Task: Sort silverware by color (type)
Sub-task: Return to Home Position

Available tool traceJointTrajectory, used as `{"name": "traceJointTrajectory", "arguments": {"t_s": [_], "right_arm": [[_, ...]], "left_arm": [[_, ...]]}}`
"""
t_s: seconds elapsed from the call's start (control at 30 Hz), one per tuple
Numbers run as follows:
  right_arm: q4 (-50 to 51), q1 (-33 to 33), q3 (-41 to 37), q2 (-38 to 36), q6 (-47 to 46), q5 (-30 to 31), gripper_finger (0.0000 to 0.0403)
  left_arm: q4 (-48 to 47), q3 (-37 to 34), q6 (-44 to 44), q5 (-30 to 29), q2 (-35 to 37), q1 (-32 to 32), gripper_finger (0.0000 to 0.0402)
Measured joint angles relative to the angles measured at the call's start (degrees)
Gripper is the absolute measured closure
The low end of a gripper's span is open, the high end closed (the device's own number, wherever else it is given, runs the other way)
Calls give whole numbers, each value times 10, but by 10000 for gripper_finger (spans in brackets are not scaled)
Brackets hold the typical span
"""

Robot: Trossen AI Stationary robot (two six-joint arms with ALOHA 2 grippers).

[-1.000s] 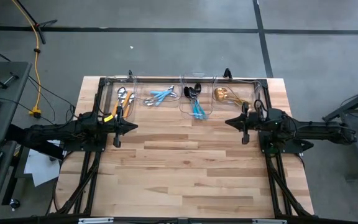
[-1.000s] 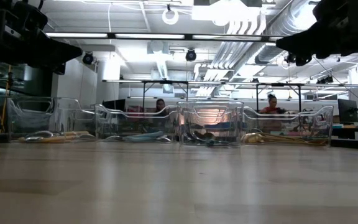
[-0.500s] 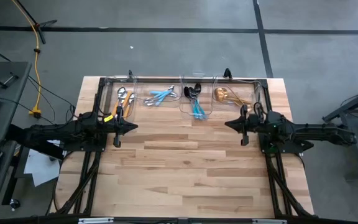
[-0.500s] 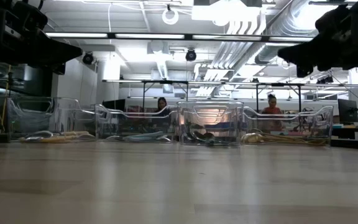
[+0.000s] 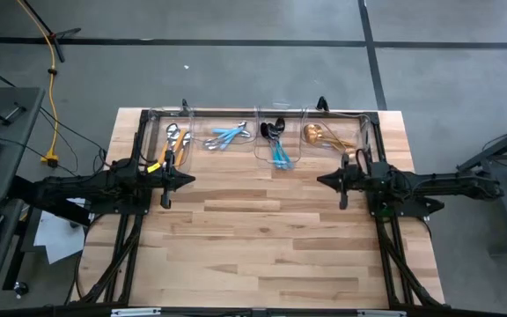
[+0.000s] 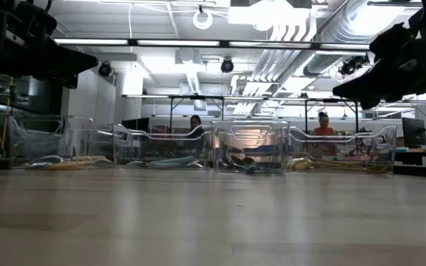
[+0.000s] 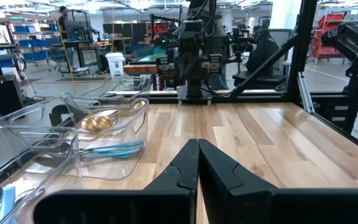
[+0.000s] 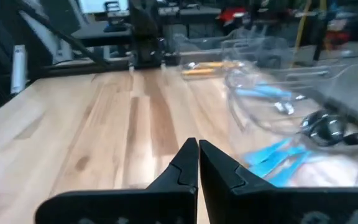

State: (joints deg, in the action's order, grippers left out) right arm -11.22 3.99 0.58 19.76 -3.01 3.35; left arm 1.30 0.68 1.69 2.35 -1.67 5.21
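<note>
All silverware lies clear of jaws.

no legible text (nor any labels)

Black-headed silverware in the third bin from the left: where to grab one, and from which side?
Take a blue handle, not the black heads: the handles point at the near wall of the bin. Come straight down, jaws across the handle; the walls likely block side entry. The right gripper, shut, is nearer than the left gripper.
</note>
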Motion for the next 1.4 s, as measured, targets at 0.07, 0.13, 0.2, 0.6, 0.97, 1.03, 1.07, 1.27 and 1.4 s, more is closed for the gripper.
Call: {"name": "traceJointTrajectory", "arguments": {"t_s": [0.07, 0.13, 0.2, 0.6, 0.97, 1.03, 1.07, 1.27, 1.4], "right_arm": [[-8, -4, 0, 0, 15, 12, 403], [-12, -4, 0, 0, 23, 12, 403], [-12, -4, 0, -1, 32, 10, 403], [46, 2, 0, -14, 54, -2, 403], [101, 5, 0, -21, -14, -5, 403], [101, 5, 0, -21, -21, -6, 403], [101, 5, 0, -21, -21, -6, 403], [101, 5, 0, -22, -21, -6, 403], [102, 5, 0, -22, -21, -7, 403]], "left_arm": [[0, 0, 0, 0, 0, 0, 401], [0, 0, 0, 0, 0, 0, 401], [0, 0, 0, 0, 0, 0, 401], [0, 0, 0, 0, 0, 0, 401], [0, 0, 0, 0, 0, 0, 401], [0, 0, 0, 0, 0, 0, 401], [0, 0, 0, 0, 0, 0, 401], [0, 0, 0, 0, 0, 0, 401], [0, 0, 0, 0, 0, 0, 401]]}}
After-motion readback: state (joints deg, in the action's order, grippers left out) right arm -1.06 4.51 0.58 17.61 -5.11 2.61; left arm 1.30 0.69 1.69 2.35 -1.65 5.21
